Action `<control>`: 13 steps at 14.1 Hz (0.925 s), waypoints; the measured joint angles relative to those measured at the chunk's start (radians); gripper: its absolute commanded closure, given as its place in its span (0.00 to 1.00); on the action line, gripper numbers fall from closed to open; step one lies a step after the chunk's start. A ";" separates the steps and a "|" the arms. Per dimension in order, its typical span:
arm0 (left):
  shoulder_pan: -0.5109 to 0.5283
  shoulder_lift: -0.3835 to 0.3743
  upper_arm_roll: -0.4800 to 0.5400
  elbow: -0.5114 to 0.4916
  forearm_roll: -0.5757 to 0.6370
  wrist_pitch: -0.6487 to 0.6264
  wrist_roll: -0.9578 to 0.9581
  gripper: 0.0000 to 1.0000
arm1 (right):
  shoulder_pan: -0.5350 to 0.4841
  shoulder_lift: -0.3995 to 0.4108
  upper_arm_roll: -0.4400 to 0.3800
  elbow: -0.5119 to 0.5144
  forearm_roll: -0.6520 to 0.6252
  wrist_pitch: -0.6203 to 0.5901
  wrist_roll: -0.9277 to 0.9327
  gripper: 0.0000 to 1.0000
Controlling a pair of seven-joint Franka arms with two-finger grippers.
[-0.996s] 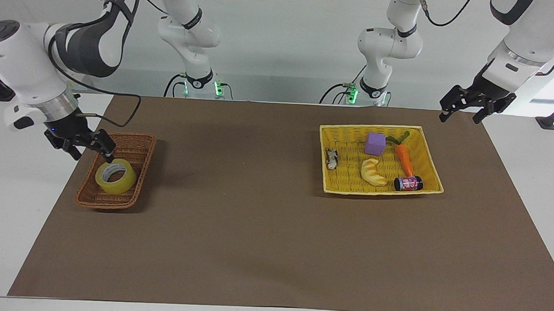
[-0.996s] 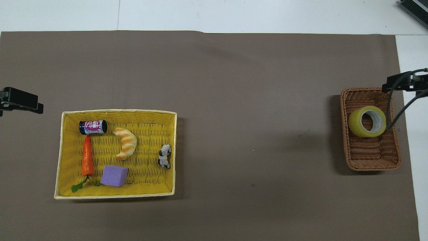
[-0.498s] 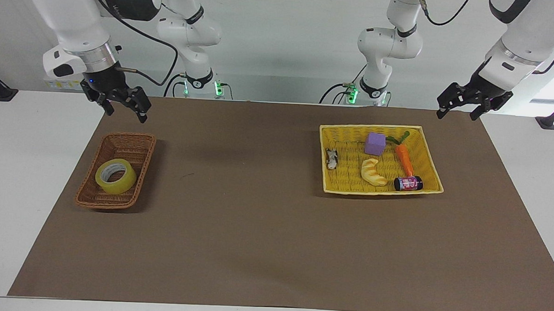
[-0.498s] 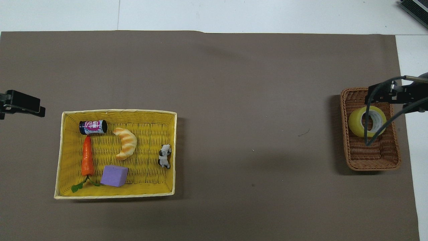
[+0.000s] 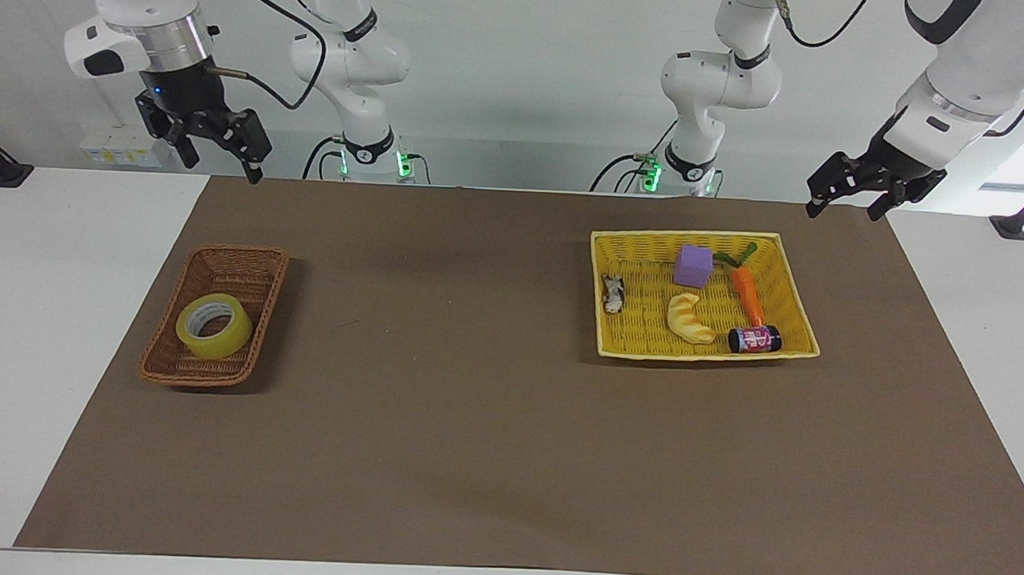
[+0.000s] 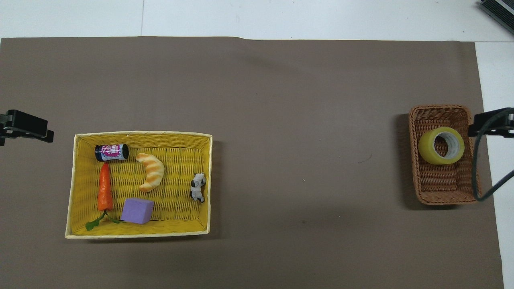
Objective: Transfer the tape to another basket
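The yellow tape roll (image 5: 214, 326) lies in the small brown wicker basket (image 5: 245, 263) at the right arm's end of the table; it also shows in the overhead view (image 6: 441, 145) in that basket (image 6: 441, 192). My right gripper (image 5: 223, 169) is open and empty. It is raised high, over the mat's edge by the basket, well apart from the tape. My left gripper (image 5: 844, 212) is open and empty, and it waits in the air over the mat's side at the left arm's end.
A flat bright yellow basket (image 5: 795, 287) toward the left arm's end holds a purple block (image 5: 693, 265), a carrot (image 5: 747, 293), a croissant toy (image 5: 690, 319), a small can (image 5: 753, 339) and a small cow figure (image 5: 613, 294). A brown mat (image 5: 472, 407) covers the table.
My right gripper has risen from well above the brown basket to higher still, empty. The tape has stayed in the basket. The left arm has barely moved.
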 measured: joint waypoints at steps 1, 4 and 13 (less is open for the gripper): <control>0.004 0.000 -0.002 0.000 0.000 -0.001 -0.001 0.00 | 0.000 -0.006 0.002 -0.006 0.000 -0.001 -0.002 0.00; 0.076 -0.002 -0.074 0.001 0.000 -0.007 -0.001 0.00 | 0.000 -0.009 0.005 -0.023 0.000 -0.001 -0.006 0.00; 0.106 -0.023 -0.106 0.002 0.000 -0.013 -0.002 0.00 | 0.008 -0.062 0.011 -0.105 0.000 -0.010 -0.012 0.00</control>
